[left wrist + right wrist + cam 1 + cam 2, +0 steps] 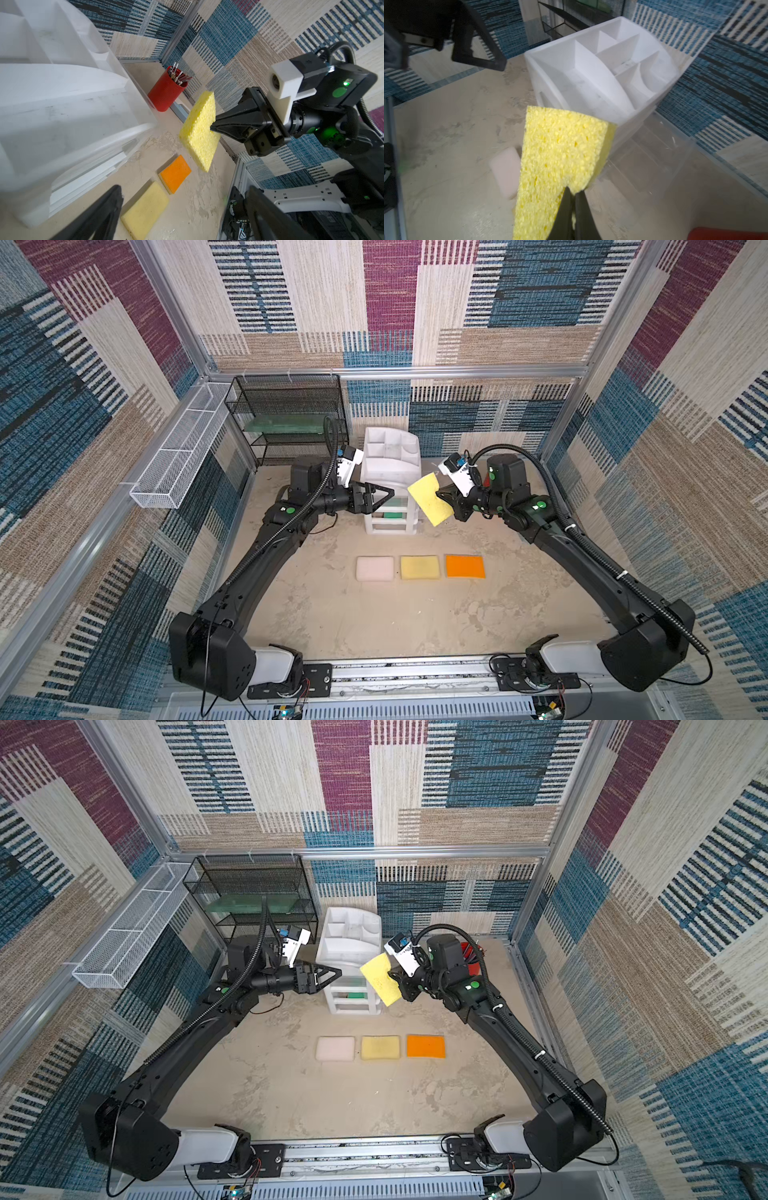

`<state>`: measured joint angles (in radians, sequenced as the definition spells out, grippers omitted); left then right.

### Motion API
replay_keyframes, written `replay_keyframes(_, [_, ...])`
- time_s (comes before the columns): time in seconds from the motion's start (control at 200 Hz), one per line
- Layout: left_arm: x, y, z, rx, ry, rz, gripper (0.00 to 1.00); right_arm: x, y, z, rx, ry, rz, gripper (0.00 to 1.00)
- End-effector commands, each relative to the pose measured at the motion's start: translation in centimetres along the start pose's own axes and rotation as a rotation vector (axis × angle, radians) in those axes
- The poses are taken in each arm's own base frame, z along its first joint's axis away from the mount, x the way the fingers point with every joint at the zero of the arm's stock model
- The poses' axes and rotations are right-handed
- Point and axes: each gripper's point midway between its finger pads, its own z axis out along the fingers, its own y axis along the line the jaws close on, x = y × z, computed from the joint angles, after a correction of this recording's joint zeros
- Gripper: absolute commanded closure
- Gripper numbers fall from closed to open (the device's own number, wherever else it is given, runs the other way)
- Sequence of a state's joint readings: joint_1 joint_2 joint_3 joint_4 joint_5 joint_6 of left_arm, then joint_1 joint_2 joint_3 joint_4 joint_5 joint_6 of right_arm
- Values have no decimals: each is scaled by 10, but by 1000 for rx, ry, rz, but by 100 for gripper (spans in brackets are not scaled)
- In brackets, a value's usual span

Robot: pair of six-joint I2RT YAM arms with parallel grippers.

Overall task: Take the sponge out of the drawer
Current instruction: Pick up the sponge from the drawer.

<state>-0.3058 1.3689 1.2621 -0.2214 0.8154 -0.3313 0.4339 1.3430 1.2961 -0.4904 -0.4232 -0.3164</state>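
Right gripper [441, 492]: we see its jaws pinched tight on one edge of the bright yellow rectangular porous sponge [430, 498] — held in the air.
Sponge: out of the white plastic three-drawer tower [392, 472], just beside it.
Left gripper [384, 496]: jaws spread, holding nothing — at the tower's opposite side.

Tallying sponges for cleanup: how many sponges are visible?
5: bright yellow sponge in right gripper; pale pink, dull yellow, orange on table; green in drawer. Others may hide.
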Motion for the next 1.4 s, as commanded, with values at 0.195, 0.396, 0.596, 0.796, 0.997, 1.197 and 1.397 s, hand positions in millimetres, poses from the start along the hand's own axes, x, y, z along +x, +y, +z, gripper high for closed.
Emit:
replay_keyframes(0.195, [26,-20,6,186,157,142,8,-2,53,5,-274,-12,-91,91])
replay_keyframes(0.396, [36,-12,16,219,212,108,15,2,64,18,-316,43,-107,90])
replay_keyframes(0.596, [42,-10,23,237,241,92,20,0,65,24,-317,56,-122,90])
replay_keyframes(0.796, [50,-9,28,220,270,93,33,-3,63,28,-318,62,-135,89])
replay_keyframes(0.997, [52,-4,33,190,288,86,73,-6,61,29,-309,60,-145,87])
replay_keyframes(1.197, [49,-1,32,138,262,102,100,-22,35,27,-169,22,-109,58])
replay_keyframes(1.397, [42,3,26,66,203,117,100,-43,-9,10,-5,-98,44,40])
